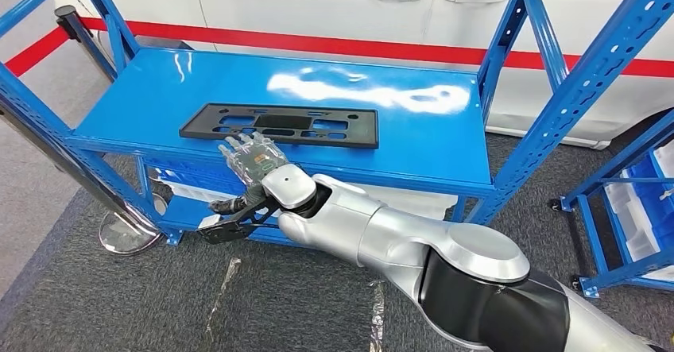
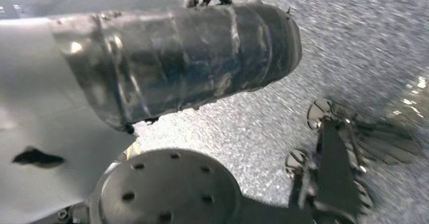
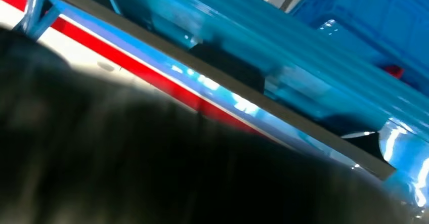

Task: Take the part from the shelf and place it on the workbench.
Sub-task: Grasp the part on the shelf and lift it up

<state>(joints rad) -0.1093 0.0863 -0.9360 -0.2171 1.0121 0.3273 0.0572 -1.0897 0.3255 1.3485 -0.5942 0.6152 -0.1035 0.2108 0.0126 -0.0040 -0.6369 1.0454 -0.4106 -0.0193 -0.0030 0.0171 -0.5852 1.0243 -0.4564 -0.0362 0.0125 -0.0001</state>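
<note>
Right robot hand [image 1: 253,160] (fingers spread) overlapping black part [image 1: 280,125], contact unclear

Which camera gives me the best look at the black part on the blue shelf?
Head view: the whole black part lies flat on the blue shelf, just beyond the right hand. Right wrist view shows a blurred edge-on strip.

part [image 1: 280,125] flat on shelf [image 1: 143,98], right hand [image 1: 253,160] apparently just before it

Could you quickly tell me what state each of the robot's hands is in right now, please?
Right hand: open, fingers spread at the near edge of the black part, holding nothing.
Left hand: cannot be told.
</note>
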